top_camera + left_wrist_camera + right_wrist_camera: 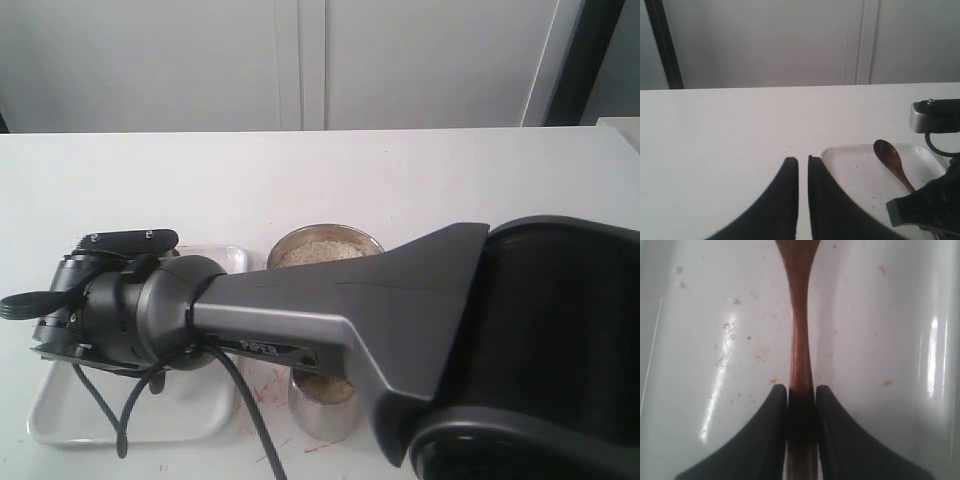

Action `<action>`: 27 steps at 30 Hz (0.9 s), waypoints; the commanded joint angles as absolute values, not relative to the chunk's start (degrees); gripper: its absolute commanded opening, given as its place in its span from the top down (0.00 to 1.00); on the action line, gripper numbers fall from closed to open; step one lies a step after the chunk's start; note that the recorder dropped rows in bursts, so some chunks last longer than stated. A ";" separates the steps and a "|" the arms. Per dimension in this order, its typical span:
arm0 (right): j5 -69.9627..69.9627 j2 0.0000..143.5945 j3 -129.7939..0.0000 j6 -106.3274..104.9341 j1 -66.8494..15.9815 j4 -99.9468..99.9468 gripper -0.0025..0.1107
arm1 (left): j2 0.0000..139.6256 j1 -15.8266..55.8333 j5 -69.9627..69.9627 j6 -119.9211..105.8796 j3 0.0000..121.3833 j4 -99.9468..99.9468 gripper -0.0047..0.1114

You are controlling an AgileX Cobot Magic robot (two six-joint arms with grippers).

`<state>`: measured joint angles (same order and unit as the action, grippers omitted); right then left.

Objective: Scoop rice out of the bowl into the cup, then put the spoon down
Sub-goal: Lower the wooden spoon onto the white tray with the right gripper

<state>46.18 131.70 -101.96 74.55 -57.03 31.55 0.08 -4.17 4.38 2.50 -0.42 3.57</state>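
Note:
The dark wooden spoon (800,335) lies along the white tray (880,330), and my right gripper (801,390) is shut on its thin handle. In the left wrist view the spoon's (891,158) oval head sits low in the tray (850,167); I cannot tell whether it touches. The steel bowl (372,240) holds rice (320,252) just right of the tray (60,420). Nearer the front stands the steel cup (320,420), with rice (330,388) in it. My left gripper (803,160) is part open and holds nothing, above the table beside the tray's corner.
The right arm's wrist (130,310) and its thick forearm (420,300) reach across over the tray and partly hide the bowl and cup. A black cable (120,420) hangs onto the tray. The white table (450,180) stretches back to a pale wall.

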 commanded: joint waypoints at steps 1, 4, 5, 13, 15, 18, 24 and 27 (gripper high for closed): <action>46.45 131.53 -102.17 73.65 -57.06 31.79 0.84 | 0.00 -3.84 4.55 2.81 0.00 3.83 0.84; 45.96 131.53 -102.17 73.65 -57.06 31.79 0.78 | 0.00 -3.84 4.55 2.81 0.00 3.83 0.84; 45.82 131.53 -102.17 73.65 -57.06 31.90 0.76 | 0.00 -3.84 4.55 2.81 0.00 3.83 0.84; 44.50 131.53 -102.17 73.65 -57.06 31.90 0.70 | 0.00 -3.84 4.55 2.81 0.00 3.83 0.84; 44.50 131.53 -102.17 73.65 -57.06 31.90 0.70 | 0.00 -3.84 4.55 2.81 0.00 3.83 0.84; 44.40 131.53 -102.17 73.65 -57.06 31.90 0.70 | 0.00 -3.84 4.55 2.81 0.00 3.83 0.84; 44.56 130.58 -102.17 73.65 -57.06 31.90 0.70 | 0.00 -3.84 4.55 2.81 0.00 3.83 0.84; 44.94 127.12 -102.17 73.55 -57.06 34.26 0.70 | 0.00 -3.84 4.55 2.81 0.00 3.83 0.84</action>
<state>44.50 130.30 -101.96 74.18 -57.03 31.82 0.08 -4.17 4.38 2.50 -0.42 3.57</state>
